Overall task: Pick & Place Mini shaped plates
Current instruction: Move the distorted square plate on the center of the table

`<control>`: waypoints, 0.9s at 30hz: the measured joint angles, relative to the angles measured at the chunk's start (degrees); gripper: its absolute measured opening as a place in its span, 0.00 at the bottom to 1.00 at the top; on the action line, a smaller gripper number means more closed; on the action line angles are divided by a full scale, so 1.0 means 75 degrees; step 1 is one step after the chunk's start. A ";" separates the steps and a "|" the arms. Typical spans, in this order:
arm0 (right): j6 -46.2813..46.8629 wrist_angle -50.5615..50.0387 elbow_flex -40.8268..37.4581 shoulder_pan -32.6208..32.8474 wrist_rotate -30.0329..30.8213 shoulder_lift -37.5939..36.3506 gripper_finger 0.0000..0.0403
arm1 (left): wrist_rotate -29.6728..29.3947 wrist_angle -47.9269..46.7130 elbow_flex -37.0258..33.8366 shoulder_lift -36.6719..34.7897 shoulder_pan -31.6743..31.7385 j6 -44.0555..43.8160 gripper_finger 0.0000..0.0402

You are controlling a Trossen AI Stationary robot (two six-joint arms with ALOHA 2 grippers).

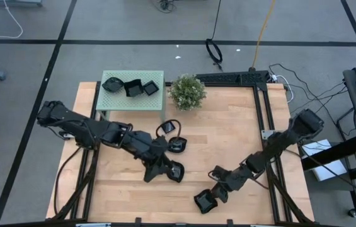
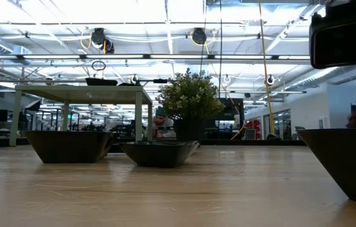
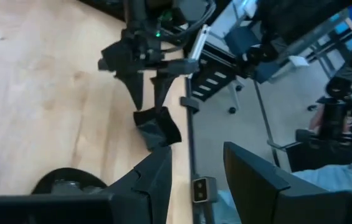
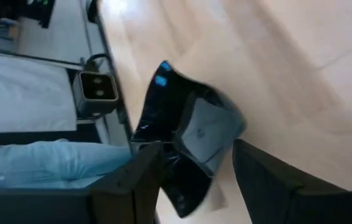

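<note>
I have the right gripper [image 1: 214, 194] low over the near edge of the pale wooden desk [image 1: 228, 132], its fingers [image 4: 269, 186] spread apart on either side of a small glossy black square dish [image 1: 205, 202]. In the right wrist view that dish [image 4: 191, 143] sits tilted between the two dark fingers, its smooth dark surface catching blue and white glints; I can't tell whether either finger touches it or whether it rests fully on the wood.

A little farther in, my left gripper [image 1: 165, 169] is over the middle of the desk, just beside a second black dish [image 1: 176, 171]. Its fingers [image 3: 157, 180] stand apart with open space between them in the left wrist view and hold nothing.

Just beyond lies a third glossy black dish [image 1: 176, 145], flat on the grain. From table height two of the dishes read as shallow dark bowls with flared sides [image 2: 70, 146].

At the far side stands a small pale green side table with a perforated top [image 1: 121, 101], carrying a cluster of more black dishes [image 1: 132, 87], some square and one with a wavy rim. Next to it is a bushy green potted plant [image 1: 187, 92].
</note>
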 joint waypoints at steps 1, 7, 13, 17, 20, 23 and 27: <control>0.0000 0.0147 0.0003 0.0036 0.0003 0.0143 0.46 | -0.0001 0.0000 0.0000 -0.0004 -0.0056 -0.0025 0.37; -0.0293 0.0327 0.0000 0.0076 0.0009 0.0742 0.44 | -0.0006 -0.0024 0.0000 0.0004 -0.0328 -0.0192 0.37; -0.0448 0.1078 0.0105 0.0078 0.0032 0.1049 0.43 | -0.0011 -0.0014 0.0000 0.0004 -0.0504 -0.0356 0.37; -0.1391 0.0824 0.0591 0.0117 0.0038 0.1283 0.43 | -0.0015 -0.0016 0.0000 0.0004 -0.0626 -0.0476 0.37; -0.1977 0.0443 0.0961 0.0119 0.0037 0.1502 0.43 | -0.0043 -0.0017 0.0000 0.0004 -0.0687 -0.0531 0.37; -0.2365 0.0250 0.1224 0.0117 0.0041 0.1722 0.42 | -0.0272 -0.0011 0.0000 0.0004 -0.0746 -0.0542 0.37; -0.2809 0.0196 0.1376 0.0117 0.0020 0.1945 0.41 | -0.0414 -0.0014 0.0000 0.0004 -0.0774 -0.0595 0.37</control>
